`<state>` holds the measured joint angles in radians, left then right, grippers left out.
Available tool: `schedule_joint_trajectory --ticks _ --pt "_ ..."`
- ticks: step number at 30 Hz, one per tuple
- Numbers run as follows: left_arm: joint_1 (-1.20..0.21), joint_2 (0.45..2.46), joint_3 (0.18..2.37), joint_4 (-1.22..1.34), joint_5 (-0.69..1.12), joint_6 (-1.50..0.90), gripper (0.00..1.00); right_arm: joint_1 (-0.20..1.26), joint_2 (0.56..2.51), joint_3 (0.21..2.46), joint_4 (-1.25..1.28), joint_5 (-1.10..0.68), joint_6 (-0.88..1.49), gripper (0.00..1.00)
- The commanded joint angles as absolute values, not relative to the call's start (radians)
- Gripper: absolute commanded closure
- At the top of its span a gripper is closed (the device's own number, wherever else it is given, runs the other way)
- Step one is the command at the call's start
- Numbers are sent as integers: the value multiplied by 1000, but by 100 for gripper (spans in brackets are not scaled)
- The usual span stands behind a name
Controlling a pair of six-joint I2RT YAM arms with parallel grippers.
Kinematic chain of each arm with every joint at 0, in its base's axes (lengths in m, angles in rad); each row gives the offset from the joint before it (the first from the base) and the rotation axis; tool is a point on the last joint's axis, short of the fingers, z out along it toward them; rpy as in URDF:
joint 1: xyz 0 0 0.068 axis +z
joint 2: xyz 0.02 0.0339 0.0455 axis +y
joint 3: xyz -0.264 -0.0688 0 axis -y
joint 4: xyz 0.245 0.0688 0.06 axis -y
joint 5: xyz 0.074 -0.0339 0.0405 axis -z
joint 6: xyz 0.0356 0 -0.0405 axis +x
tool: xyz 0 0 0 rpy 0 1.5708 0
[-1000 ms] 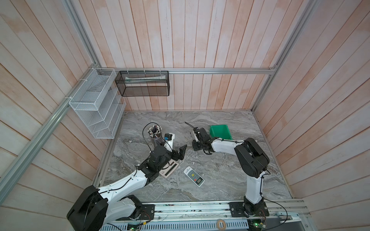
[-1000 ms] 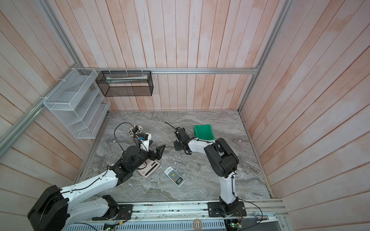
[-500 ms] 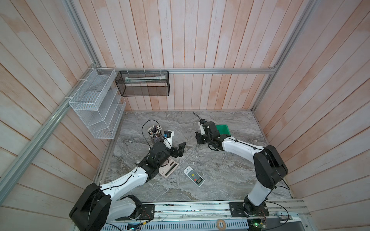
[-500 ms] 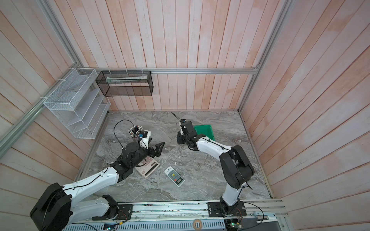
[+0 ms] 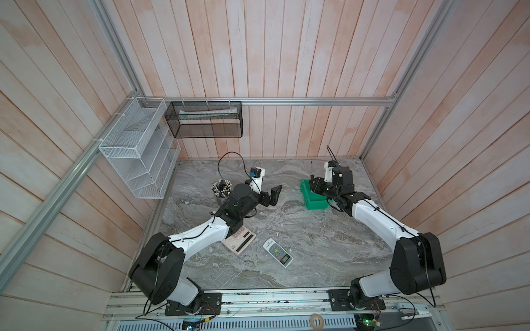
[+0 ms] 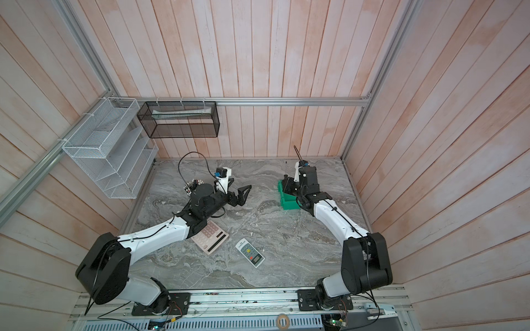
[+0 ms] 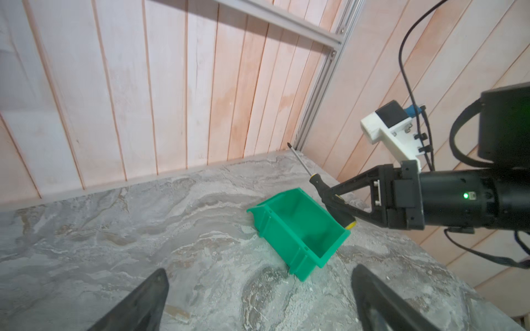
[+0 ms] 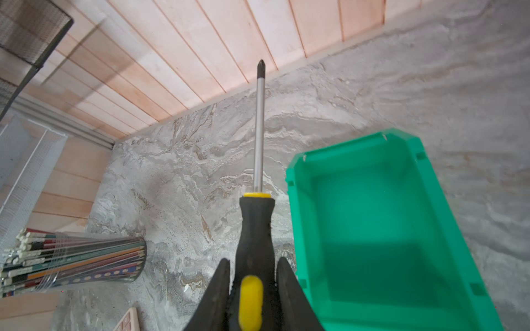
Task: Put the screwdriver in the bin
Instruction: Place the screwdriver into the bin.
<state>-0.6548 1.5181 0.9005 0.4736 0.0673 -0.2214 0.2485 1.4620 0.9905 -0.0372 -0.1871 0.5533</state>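
Note:
My right gripper [image 8: 253, 260] is shut on the black handle of the screwdriver [image 8: 255, 226]. Its yellow end shows between the fingers, and the thin shaft points up towards the back wall. In both top views the right gripper [image 5: 315, 184] holds the screwdriver [image 5: 312, 175] above the far left edge of the green bin [image 5: 315, 205], which stands at the back right of the table. The left wrist view shows the screwdriver [image 7: 318, 183] tilted just above the bin [image 7: 275, 229], whose inside shows nothing in it. My left gripper [image 5: 274, 195] hangs open mid-table with nothing between its fingers.
A cup of pencils [image 5: 220, 189] stands behind the left arm. A calculator [image 5: 241, 240] and a white remote control [image 5: 278, 253] lie near the front middle. A white wire rack [image 5: 137, 154] and a black mesh basket [image 5: 205, 123] hang on the walls.
My right arm has carried the screwdriver from mid-table to the right, and it is now over the bin's edge. The left arm has also moved, its gripper going towards the back and to the right.

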Motion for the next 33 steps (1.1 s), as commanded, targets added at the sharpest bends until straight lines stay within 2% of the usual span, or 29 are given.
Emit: schedule_joint_trajectory --ticks 1,8,22,33 --pt "-678 1530 936 467 85 -183 0 223 1439 948 -31 -232 684 99" --pt "-702 1563 989 407 95 -143 0 199 1466 881 90 -273 908 98" --pt "-748 1624 1083 311 83 -83 0 187 1612 859 280 -354 1114 98" --pt "-758 1626 1086 306 70 -57 0 177 1622 876 207 -267 1139 96"
